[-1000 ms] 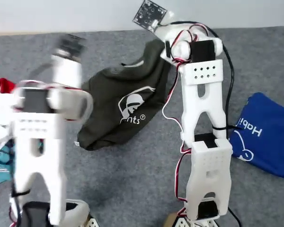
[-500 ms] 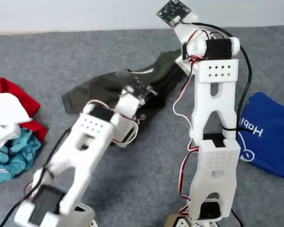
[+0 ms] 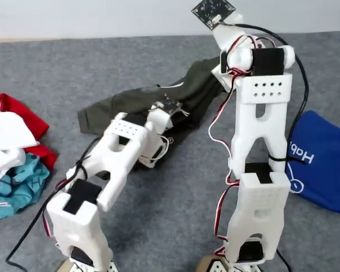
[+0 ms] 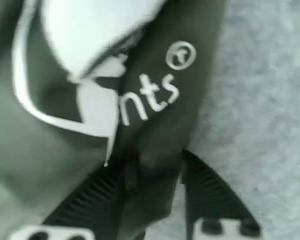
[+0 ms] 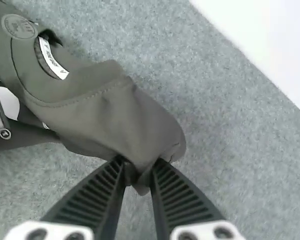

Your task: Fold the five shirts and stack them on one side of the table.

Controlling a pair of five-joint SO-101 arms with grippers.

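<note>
Right gripper pinched a corner of the dark shirt and left gripper was closing on its printed edge at upper centre, so folding seemed barely begun, with the blue shirt at right and the heap at left unfolded, nothing stacked.

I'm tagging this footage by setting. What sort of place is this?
Likely a robotics lab or hobby bench: a grey felt-covered table, small white left arm and right arm with bare wiring, plus a dark green shirt and a heap of shirts.
</note>
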